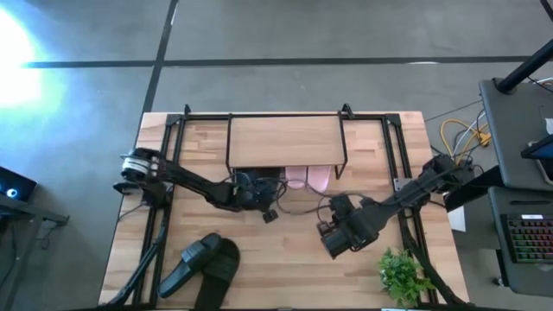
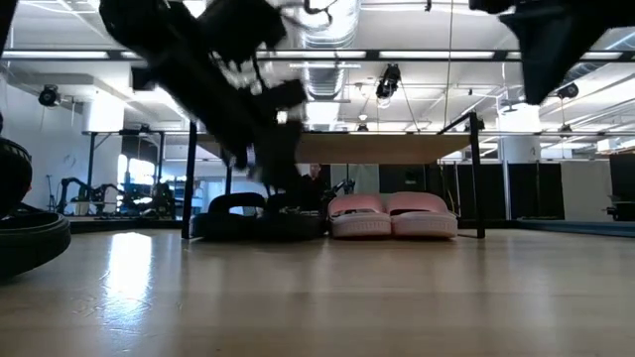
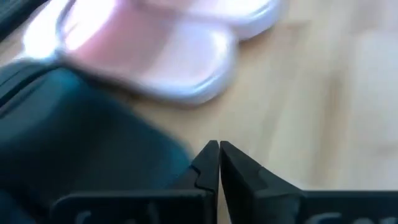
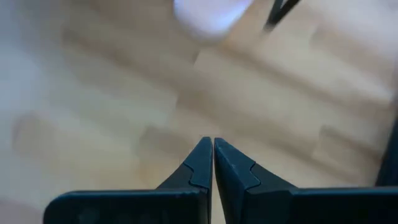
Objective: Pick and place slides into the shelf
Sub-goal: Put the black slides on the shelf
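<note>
Nearest the front edge of the wooden table [image 1: 285,259], two black slides [image 1: 201,266] lie side by side at the left, toes angled toward the shelf, free of either arm. At the front right corner stands a small green plant [image 1: 403,275]. The tabletop is pale butcher-block wood, its boards showing as staggered strips; in the low view it gives back a soft sheen from the ceiling lights.

A little farther in, the right gripper [image 4: 212,146] hangs over bare wood right of centre, its fingers pressed together and holding nothing. The left gripper [image 3: 218,148] sits just in front of the shelf's left half, fingers likewise pinched together and empty, with a dark slide [image 3: 74,137] close beside it and the pink slides [image 3: 168,56] just beyond.

The shelf [image 1: 287,140] stands at the middle of the table's far half, a light wood board on thin black wire legs. Under it, the two pink slides rest side by side on the tabletop at the right, touching each other, and black slides [image 2: 260,220] lie to their left, partly hidden by the left arm in the low view. A black metal frame [image 1: 259,116] runs along the table's far edge and sides.

Beyond the table lies a grey concrete floor [image 1: 328,34] crossed by dark lines. The low view looks into a large open hall with strip lights, exposed ducts and white columns. A keyboard [image 1: 529,238] and yellow cables [image 1: 458,134] sit off the table's right side.
</note>
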Robot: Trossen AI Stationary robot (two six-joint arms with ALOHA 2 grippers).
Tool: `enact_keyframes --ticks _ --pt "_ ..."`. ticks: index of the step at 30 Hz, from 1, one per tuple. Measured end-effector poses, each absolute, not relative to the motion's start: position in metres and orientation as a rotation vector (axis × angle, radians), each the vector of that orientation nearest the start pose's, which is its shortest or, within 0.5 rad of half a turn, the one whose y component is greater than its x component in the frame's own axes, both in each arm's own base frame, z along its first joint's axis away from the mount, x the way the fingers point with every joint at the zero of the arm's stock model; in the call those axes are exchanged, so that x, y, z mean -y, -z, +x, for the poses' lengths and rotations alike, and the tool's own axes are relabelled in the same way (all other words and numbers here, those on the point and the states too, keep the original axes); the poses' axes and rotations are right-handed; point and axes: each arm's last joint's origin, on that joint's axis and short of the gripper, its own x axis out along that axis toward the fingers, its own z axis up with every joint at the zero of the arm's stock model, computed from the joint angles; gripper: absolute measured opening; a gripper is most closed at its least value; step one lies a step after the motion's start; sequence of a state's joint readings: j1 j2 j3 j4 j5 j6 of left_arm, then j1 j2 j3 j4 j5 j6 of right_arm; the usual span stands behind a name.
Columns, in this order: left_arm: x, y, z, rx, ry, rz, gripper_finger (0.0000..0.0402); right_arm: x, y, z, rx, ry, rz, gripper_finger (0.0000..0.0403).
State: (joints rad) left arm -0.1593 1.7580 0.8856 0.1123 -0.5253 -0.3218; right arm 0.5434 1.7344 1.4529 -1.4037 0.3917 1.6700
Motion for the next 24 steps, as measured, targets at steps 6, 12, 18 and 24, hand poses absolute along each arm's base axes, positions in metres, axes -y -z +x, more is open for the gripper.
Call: enact_keyframes --ticks 6,12,18,24 --pt "0.072 -0.206 0.316 -0.545 -0.142 -0.131 0.0 -0.16 -0.224 0.263 -1.053 1.028 0.789 0.0008" --pt "0.077 -0.235 0.261 -0.74 -0.128 -0.3 0.0 -0.152 -0.176 0.297 -0.958 0.709 1.168 0.0008" --pt "0.087 -0.263 0.199 -0.938 0.08 -0.438 0.0 -0.162 -0.182 0.331 -0.67 0.234 1.317 0.0008" --pt "0.118 -0.288 0.142 -0.972 0.258 -0.379 0.0 -0.156 -0.177 0.326 -0.79 0.415 1.179 0.0008"
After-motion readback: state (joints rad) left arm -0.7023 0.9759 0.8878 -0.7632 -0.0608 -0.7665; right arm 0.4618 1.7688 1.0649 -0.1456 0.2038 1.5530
